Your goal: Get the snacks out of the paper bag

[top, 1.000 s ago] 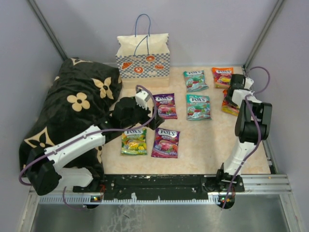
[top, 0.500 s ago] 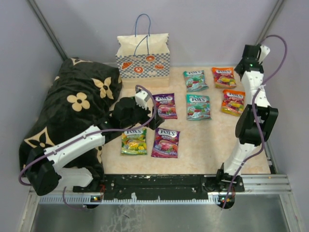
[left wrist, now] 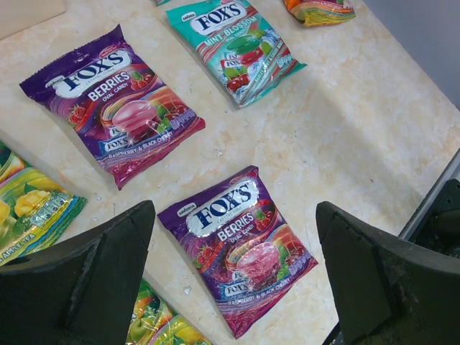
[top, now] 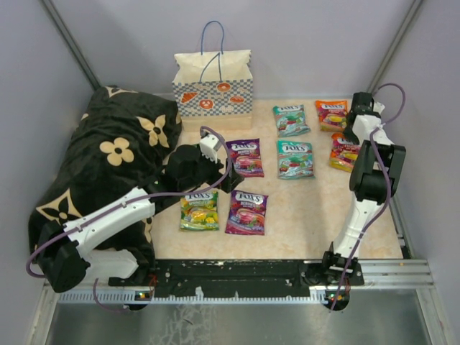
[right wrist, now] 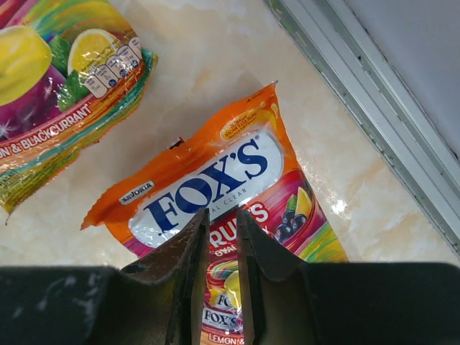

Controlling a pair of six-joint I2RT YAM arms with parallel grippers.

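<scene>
The bag stood upright at the far edge of the table. The 8 packets I could count lay flat, label up, in loose rows before it, so it looked mostly emptied, though I couldn't see inside. The left fingers hung spread wide and empty over a purple packet, while the right fingers, nearly closed with only a slit between and gripping nothing, hovered above an orange packet by the rail.

Glossy snacks lie flat before the upright paper bag.
</scene>
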